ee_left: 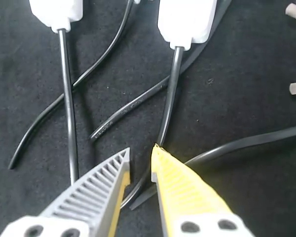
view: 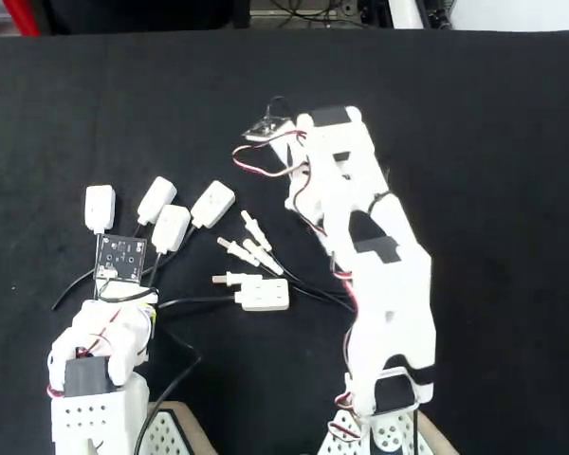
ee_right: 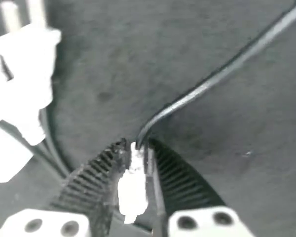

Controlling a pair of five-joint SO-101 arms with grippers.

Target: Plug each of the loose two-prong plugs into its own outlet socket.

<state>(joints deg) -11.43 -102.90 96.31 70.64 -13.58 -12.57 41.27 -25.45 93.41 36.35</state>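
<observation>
- Plug status: right gripper (ee_right: pixel 136 148) has its jaws pressed together on a small white two-prong plug (ee_right: pixel 130 190), with the black cable (ee_right: pixel 212 79) running out past the fingertips.
- Other side: left gripper (ee_left: pixel 140 152) has its jaws parted by a narrow slit and nothing pinched. It hangs over a socket lead (ee_left: pixel 170 94) on the black table (ee_left: pixel 237 98).
- Four white outlet sockets (view: pixel 171 227) fan out just ahead of the left arm.
- Remaining loose plugs (view: pixel 239 249) are clustered between the sockets and the right arm, near the sockets but apart from them. A fifth socket (view: pixel 264 292) has its lead running toward the left arm.
- Handling estimate: plugs are light, rigid plastic and smooth, so likely to twist in the pinch. The cable looks stiff enough to drag or rotate them.
- Take the body across its flat sides, behind the prongs, never on the pins or the lead.
- Sockets look light too and will probably slide under insertion force, so brace one with the free claw.
</observation>
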